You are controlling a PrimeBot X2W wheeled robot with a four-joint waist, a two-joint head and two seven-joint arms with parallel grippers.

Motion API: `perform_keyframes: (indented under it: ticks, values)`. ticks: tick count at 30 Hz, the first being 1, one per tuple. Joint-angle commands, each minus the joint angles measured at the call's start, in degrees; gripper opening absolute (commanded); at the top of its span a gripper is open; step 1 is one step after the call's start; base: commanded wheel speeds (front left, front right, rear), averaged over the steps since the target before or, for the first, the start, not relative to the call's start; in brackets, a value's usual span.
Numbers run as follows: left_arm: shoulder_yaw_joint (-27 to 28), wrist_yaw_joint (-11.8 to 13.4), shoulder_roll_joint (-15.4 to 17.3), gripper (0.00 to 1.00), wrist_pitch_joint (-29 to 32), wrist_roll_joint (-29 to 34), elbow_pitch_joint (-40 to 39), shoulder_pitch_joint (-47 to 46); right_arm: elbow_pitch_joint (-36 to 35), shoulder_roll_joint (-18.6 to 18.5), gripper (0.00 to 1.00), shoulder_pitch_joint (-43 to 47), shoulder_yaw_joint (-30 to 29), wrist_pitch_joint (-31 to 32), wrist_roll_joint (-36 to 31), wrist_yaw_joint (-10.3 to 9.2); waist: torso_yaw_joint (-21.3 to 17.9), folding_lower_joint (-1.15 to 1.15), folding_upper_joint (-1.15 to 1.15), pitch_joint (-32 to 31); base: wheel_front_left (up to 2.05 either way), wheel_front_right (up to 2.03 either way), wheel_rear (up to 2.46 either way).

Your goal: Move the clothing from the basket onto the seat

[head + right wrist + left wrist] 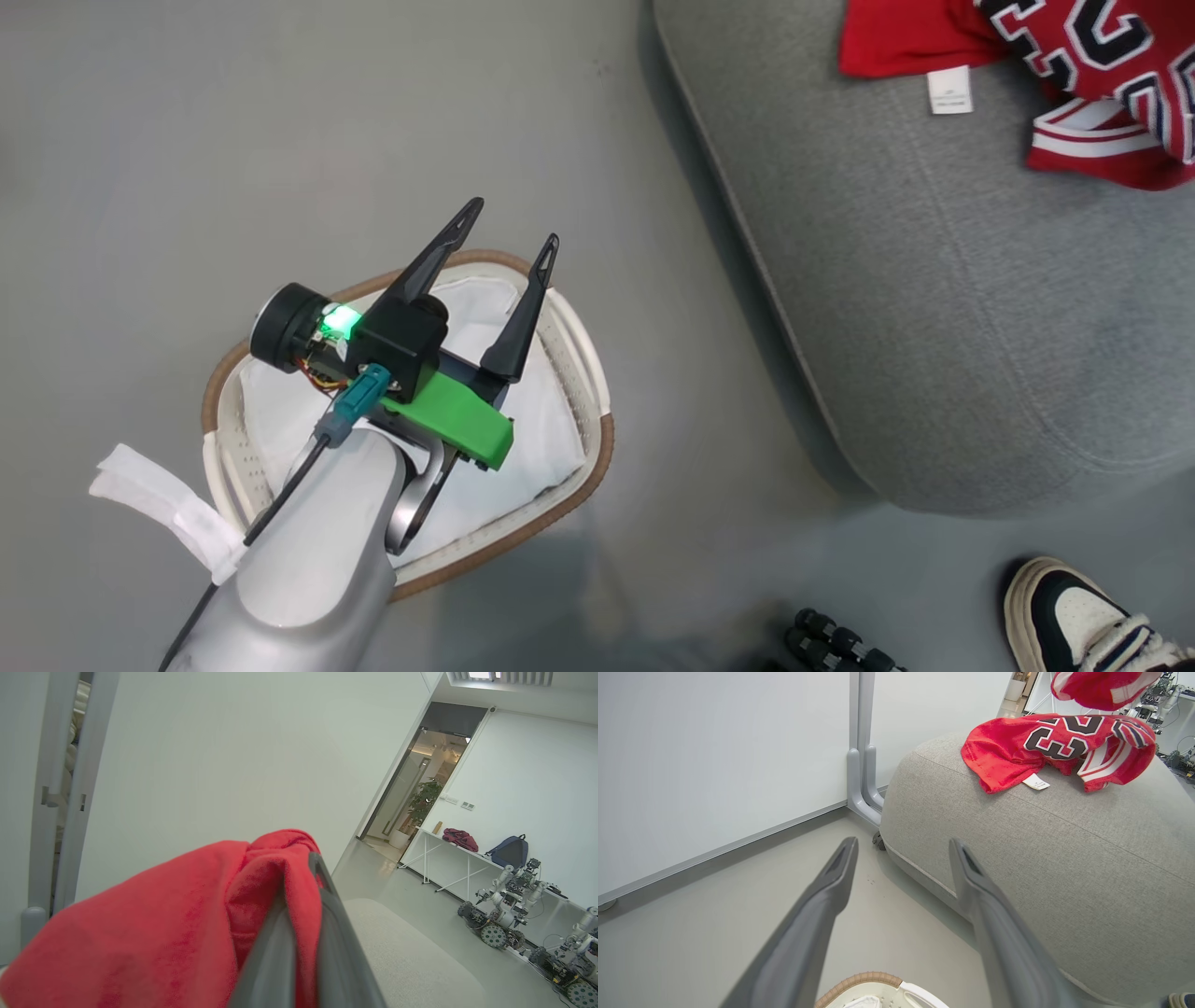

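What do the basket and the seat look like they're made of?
Basket: looks like matte white plastic, judging by its perforated wall, with a brown woven-looking rim. Seat: grey woven fabric upholstery, visibly textured with a stitched seam; probably padded.

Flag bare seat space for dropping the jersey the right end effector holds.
Free: the broad grey stretch of the seat between the resting jersey and the seat's rounded edge facing the basket. Crowded: the seat's far part, under that jersey and its white tag. The right end effector is shut on the held jersey.
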Motion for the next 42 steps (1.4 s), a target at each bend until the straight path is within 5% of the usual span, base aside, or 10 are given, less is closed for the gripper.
perform_keyframes:
  ticks: [1, 4, 5, 7, 12, 24, 42]
  values:
    - [0.3, -0.01, 0.62, 1.0, -0.04, -0.52, -0.22, -1.13, 1.26, 0.14, 0.0, 0.29, -1.88, 0.29, -0.85, -0.08, 3.56, -0.01, 0.0, 3.54, 0.0, 0.0, 0.0]
    - [1.03, -0.01, 0.96, 1.0, -0.04, -0.79, -0.02, -0.91, 4.43, 1.85, 0.0, 2.42, -6.06, 0.73, -2.05, -0.08, 3.91, -0.01, 0.0, 4.21, 0.0, 0.0, 0.0]
    - [1.16, -0.01, 1.05, 1.0, -0.04, -0.74, 0.02, -0.81, 5.26, 2.4, 0.2, 3.39, -7.37, 0.36, -2.36, -0.08, 3.94, -0.01, 0.0, 4.35, 0.0, 0.0, 0.0]
    - [1.26, -0.01, 0.97, 1.0, -0.04, -0.62, 0.0, -0.77, 6.4, 3.3, 1.0, 5.15, -8.78, -0.23, -2.8, -0.08, 4.05, -0.01, 0.0, 4.4, 0.0, 0.0, 0.0]
    - [2.77, 0.0, 0.81, 1.0, -0.04, -0.62, 0.63, -0.3, 5.88, 7.05, 1.0, 11.51, -7.46, -1.15, -1.16, -0.08, 4.27, -0.01, 0.0, 2.94, 0.0, 0.0, 0.0]
    - [9.69, 0.66, 0.5, 1.0, -0.03, 1.39, 0.85, 5.11, -13.34, 16.2, 1.0, 31.63, 1.95, -1.25, 10.52, -0.08, 5.29, -0.01, 0.0, -3.48, 0.0, 0.0, 0.0]
    - [23.89, 1.97, -3.73, 1.0, -0.03, 4.72, 2.93, 13.0, -12.54, 23.37, 1.0, 36.14, 16.3, -1.26, 11.52, -0.08, 14.69, -0.01, 0.0, -10.88, 0.0, 0.0, 0.0]
